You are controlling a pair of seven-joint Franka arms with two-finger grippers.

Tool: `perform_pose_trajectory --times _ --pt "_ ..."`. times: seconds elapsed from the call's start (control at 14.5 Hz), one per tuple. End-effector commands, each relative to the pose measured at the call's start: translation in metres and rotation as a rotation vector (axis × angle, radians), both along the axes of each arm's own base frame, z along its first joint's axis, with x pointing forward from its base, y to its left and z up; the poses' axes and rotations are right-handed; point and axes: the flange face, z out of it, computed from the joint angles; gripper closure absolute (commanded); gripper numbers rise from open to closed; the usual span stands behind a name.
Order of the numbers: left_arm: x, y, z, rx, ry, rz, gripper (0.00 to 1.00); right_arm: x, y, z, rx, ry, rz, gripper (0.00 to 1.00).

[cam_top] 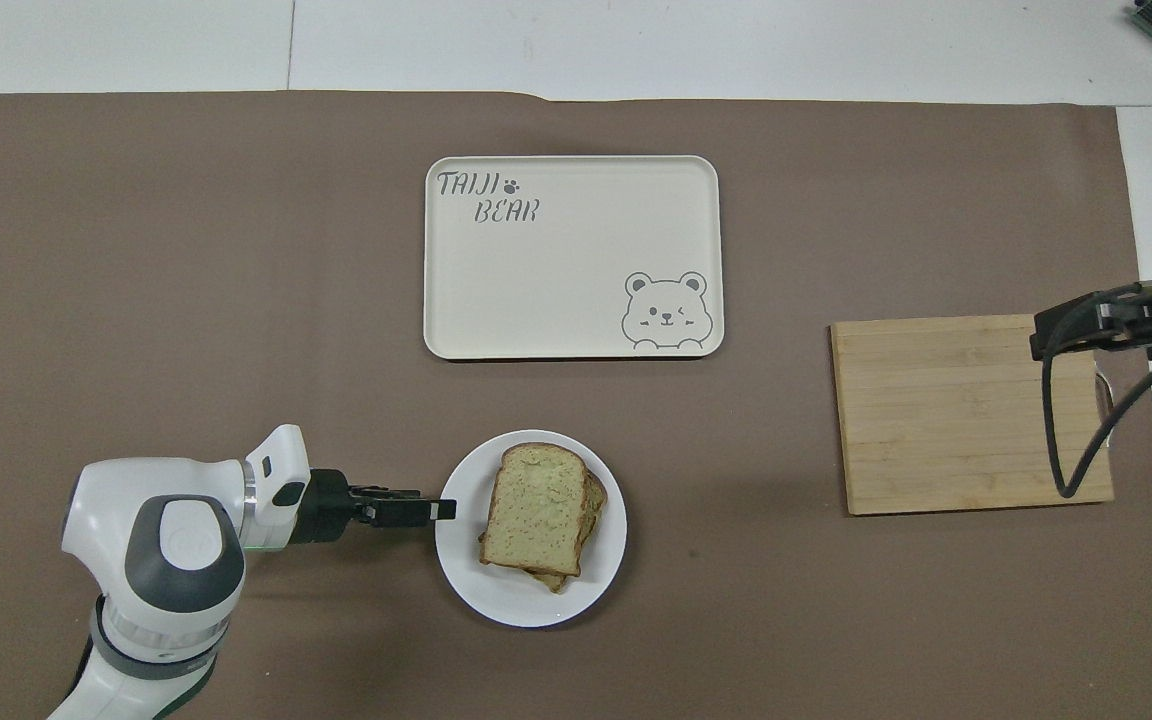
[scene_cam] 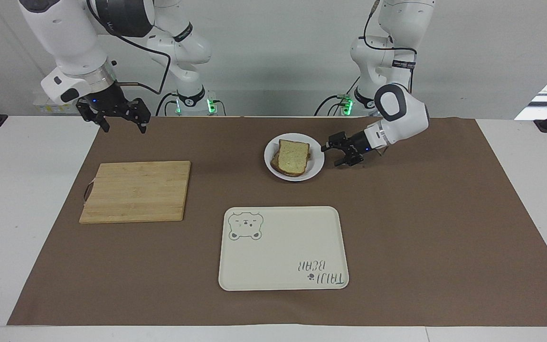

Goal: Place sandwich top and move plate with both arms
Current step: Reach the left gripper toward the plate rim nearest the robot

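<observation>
Firstly, at the upper left of the facing view, the right pincer (scene_cam: 124, 129) hangs above the corner of the brown mat (scene_cam: 444, 213) that covers the counter. Its fingers are clearly apart and hold nothing; this arm waits.

Below it, at centre left of the frame, a wooden board (scene_cam: 136, 191) lies flat on the mat, its handle toward the frame's left edge.

At lower centre lies the cream tray (scene_cam: 278, 256), with a bear print in its upper left corner and lettering at its lower right. It carries nothing.

Above the tray, at the centre of the frame, stands the white plate (scene_cam: 316, 162). The sandwich top (scene_cam: 293, 156) lies on it, stacked on another slice whose brown edge shows beneath, slightly askew.

Immediately right of the plate, the left pincer (scene_cam: 330, 156) reaches in low from the right. Its fingers are apart, one above the other, at the plate's right rim. In the overhead view its tip overlaps that rim. Whether a finger touches the plate cannot be told; nothing is clamped.
</observation>
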Motion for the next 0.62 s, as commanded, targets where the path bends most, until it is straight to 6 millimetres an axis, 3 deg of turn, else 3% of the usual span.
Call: perform_pose_trajectory --times 0.0,0.07,0.14,0.21,0.55 --pt "-0.0098 -0.0092 -0.0227 -0.022 0.001 0.037 0.19 -0.0006 -0.0009 -0.0001 -0.009 -0.008 -0.012 0.0" --pt "-0.0109 -0.0085 -0.0214 -0.033 0.001 0.042 0.38 -0.0006 -0.0009 -0.0001 -0.009 -0.008 -0.012 0.0" --pt "-0.0118 -0.0082 -0.0217 -0.036 0.003 0.048 0.71 -0.001 -0.0009 0.0008 -0.009 -0.009 -0.012 0.0" --pt "-0.012 -0.0089 -0.0211 -0.052 0.01 0.068 0.98 -0.0006 -0.0001 -0.0001 -0.009 -0.008 -0.01 0.0" --pt "-0.0113 -0.0075 -0.0188 -0.088 0.019 0.073 1.0 -0.0006 -0.0009 -0.0001 -0.009 -0.008 -0.012 0.0"
